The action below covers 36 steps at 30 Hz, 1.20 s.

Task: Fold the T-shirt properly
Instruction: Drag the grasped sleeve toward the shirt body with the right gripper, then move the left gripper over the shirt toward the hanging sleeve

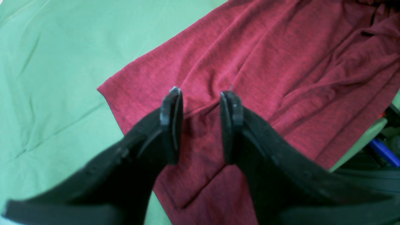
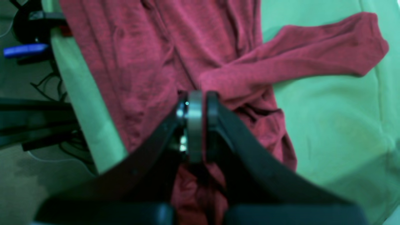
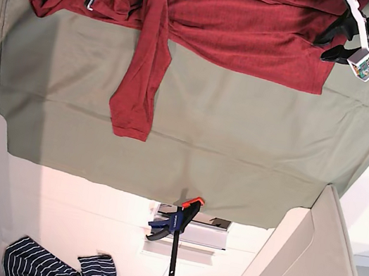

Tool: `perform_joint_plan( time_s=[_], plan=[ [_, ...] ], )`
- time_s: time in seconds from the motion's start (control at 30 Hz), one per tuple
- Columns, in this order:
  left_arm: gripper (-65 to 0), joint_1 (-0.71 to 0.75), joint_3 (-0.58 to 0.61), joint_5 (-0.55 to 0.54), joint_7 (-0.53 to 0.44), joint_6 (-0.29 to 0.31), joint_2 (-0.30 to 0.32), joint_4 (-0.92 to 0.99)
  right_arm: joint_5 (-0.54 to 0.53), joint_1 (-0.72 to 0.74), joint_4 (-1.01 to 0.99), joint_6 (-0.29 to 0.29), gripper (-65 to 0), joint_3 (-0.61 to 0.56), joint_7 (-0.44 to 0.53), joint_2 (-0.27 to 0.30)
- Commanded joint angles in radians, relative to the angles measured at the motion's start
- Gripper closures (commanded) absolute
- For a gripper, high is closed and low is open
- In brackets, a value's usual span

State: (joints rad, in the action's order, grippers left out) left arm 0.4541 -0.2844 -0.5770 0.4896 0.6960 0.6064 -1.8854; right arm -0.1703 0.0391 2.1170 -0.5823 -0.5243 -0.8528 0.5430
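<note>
The dark red T-shirt (image 3: 247,27) lies spread along the far edge of the sage-green sheet (image 3: 203,155). One long sleeve (image 3: 140,87) hangs down across the sheet. My left gripper (image 1: 201,93) hovers open over the shirt's body (image 1: 281,62) near a corner of the cloth, with only fabric below the gap. In the base view it sits at the shirt's right end (image 3: 329,46). My right gripper (image 2: 195,95) is shut, its tips against bunched fabric where the sleeve (image 2: 328,56) meets the body (image 2: 140,47). Whether cloth is pinched there is unclear.
A blue-and-orange clamp (image 3: 176,226) grips the sheet's near edge at the middle. A navy-and-white striped garment (image 3: 75,272) lies on the floor below. The table edge and dark frame parts show beside the shirt (image 2: 31,112), with a blue handle (image 1: 384,151).
</note>
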Motion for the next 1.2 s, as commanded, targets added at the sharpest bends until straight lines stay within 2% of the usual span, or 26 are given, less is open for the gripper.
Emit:
perform_joint_plan(
  time_s=[0.0,0.13,0.23,0.27,0.3,0.43,0.5,0.63,0.77,0.87,1.07,1.17],
  plan=[
    [-23.3,-0.005,-0.010,-0.015,-0.021,0.002,0.014,-0.014,0.003,0.014,0.019,0.011,0.0,0.005,0.022,0.007],
    [-23.3,-0.005,-0.010,-0.018,-0.022,0.002,0.014,-0.014,0.014,0.019,0.019,0.014,-1.3,0.005,0.022,0.005],
    [-23.2,-0.005,-0.010,-0.018,-0.022,0.002,0.014,-0.014,0.018,0.019,0.023,0.047,-28.9,0.014,0.048,0.005],
    [-23.3,-0.005,-0.010,-0.018,-0.022,0.002,0.014,-0.014,0.023,0.019,0.026,0.060,-34.9,0.021,0.058,0.004],
    [-23.3,-0.005,-0.010,-0.018,-0.022,0.002,0.014,-0.014,0.038,0.019,0.032,0.076,-37.5,0.030,0.070,0.000],
    [-23.3,-0.005,-0.010,-0.018,-0.022,0.002,0.014,-0.014,0.108,0.019,0.072,0.172,-37.5,0.093,0.094,-0.043],
    [-23.2,-0.005,-0.010,-0.018,-0.022,0.002,0.014,-0.014,0.141,0.019,0.086,0.247,-37.5,0.139,0.098,-0.078],
    [-23.3,-0.005,-0.010,-0.018,-0.023,0.002,0.014,-0.014,0.260,0.021,0.087,0.441,-37.5,0.241,0.105,-0.155],
    [-23.3,-0.006,-0.010,-0.018,-0.056,0.002,0.014,-0.014,0.335,0.042,0.087,0.547,-37.5,0.345,0.097,-0.235],
    [-23.2,-0.008,-0.010,-0.016,-0.060,0.002,0.014,-0.014,0.335,0.050,0.087,0.554,-37.5,0.391,0.093,-0.262],
    [-23.3,-0.039,-0.010,-0.014,-0.060,0.002,0.014,-0.014,0.282,0.018,0.079,0.554,-37.5,0.391,0.085,-0.264],
    [-23.2,-0.063,-0.010,-0.015,-0.060,0.002,0.014,-0.014,0.263,-0.010,0.040,0.579,-37.5,0.392,0.092,-0.265]
  ],
)
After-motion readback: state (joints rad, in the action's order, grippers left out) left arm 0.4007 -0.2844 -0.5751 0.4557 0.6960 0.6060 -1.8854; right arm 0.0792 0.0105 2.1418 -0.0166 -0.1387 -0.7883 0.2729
